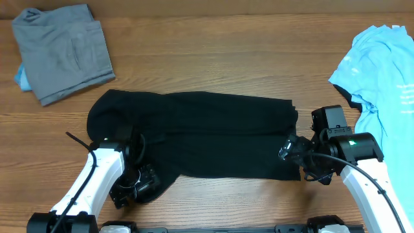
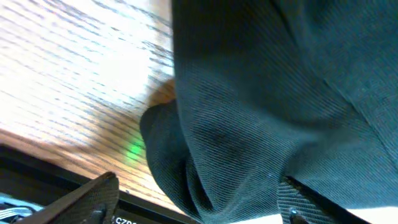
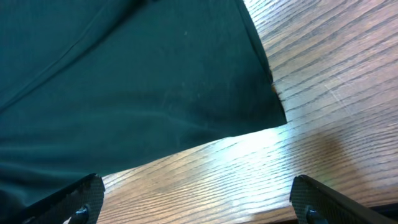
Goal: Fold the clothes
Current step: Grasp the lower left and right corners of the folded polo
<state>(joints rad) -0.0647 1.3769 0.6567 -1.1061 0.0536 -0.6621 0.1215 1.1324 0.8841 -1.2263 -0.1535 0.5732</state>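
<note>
At the far left of the brown wood-grain table (image 1: 226, 58) lies a grey cloth garment (image 1: 61, 52), folded into a rough rectangle and turned slightly askew. A sliver of light blue cloth (image 1: 21, 79) peeks out from under its left edge.

The black cloth shirt (image 1: 207, 133) lies in the middle of the table, near the front edge. It is folded into a long, flat band, with a soft crease running along its length. Its long axis runs left to right across the table. The left end is rounded and bunched, and the right end is a straighter edge. I cannot tell which end is the collar.

The left gripper (image 1: 139, 181) is at the shirt's lower left corner. In the left wrist view its fingers (image 2: 93, 199) stand wide apart with a rumpled fold of ribbed black fabric between them. Bare wood shows between the left finger and the cloth, so the fingers are released rather than clamped. A few white characters on the dark strip (image 2: 124, 219) below are cut off by the frame edge and cannot be read.

The right gripper (image 1: 290, 150) is at the shirt's right end. Its fingers (image 3: 74, 199) are spread wide over bare wood, just in front of the shirt's corner, and grasp nothing.

At the far right a light blue T-shirt (image 1: 381, 71) lies loosely spread, well apart from the black shirt. Its white print (image 1: 406, 94) is too small to read.
</note>
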